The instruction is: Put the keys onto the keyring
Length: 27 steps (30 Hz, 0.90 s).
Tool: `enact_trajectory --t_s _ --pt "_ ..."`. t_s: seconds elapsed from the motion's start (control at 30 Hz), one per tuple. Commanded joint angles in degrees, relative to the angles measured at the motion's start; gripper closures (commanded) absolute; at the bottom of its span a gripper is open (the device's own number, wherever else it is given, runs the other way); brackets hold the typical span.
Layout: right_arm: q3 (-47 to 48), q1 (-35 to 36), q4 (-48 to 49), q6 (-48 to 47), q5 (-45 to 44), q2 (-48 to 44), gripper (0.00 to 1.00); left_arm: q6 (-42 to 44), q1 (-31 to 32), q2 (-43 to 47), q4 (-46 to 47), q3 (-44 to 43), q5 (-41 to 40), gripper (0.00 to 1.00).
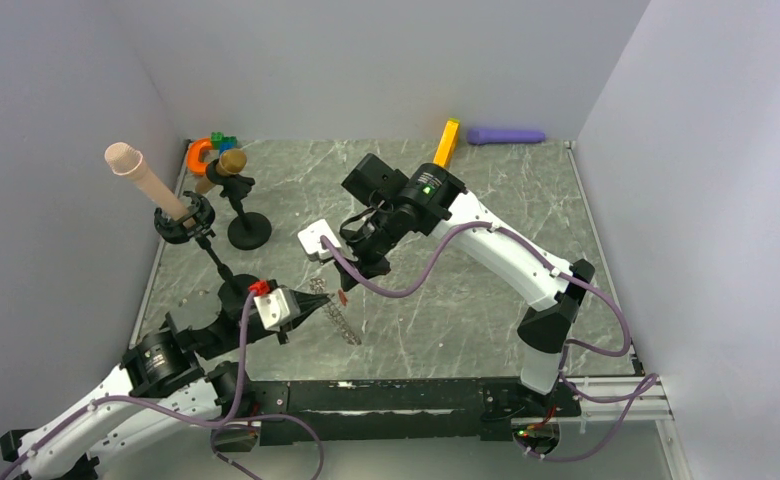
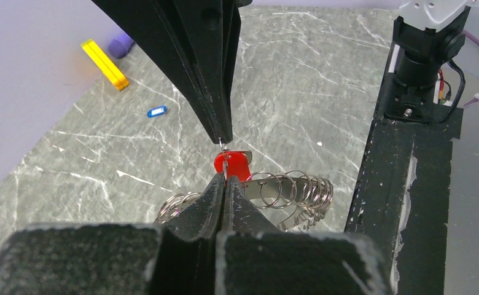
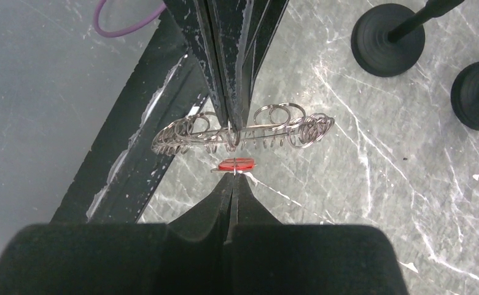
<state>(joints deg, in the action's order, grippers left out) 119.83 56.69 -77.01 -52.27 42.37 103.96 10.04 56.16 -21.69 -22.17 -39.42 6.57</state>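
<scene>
- The left gripper (image 2: 225,183), high over the near left of the table (image 1: 446,320), is pinched tight on the keyring (image 3: 185,136). Its own camera hides that bite behind its fingers. The right wrist view shows it plainly, with the fingertips clamping the middle of the ring's band of wire loops.
- The red key (image 2: 232,166) hangs just beside the keyring, between the two sets of fingertips. It faces the left wrist view flat, but is only a thin red sliver in the right wrist view.
- The right gripper (image 3: 233,177) is closed on the red key's small wire loop, tip to tip with the left gripper.
- The blue key (image 2: 156,112) lies flat on the table farther out and is seen only in the left wrist view.
- Two black stand bases (image 3: 386,40) sit beyond the left arm.
- The orange block (image 1: 447,142) and the purple cylinder (image 1: 506,135) rest at the far wall.
</scene>
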Motion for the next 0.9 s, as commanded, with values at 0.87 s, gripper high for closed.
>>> enact_trajectory --t_s 0.87 --pt "-2.65 0.31 1.24 -11.16 3.35 -0.52 1.00 7.71 -0.17 3.49 2.62 2.19 4.25 1.00"
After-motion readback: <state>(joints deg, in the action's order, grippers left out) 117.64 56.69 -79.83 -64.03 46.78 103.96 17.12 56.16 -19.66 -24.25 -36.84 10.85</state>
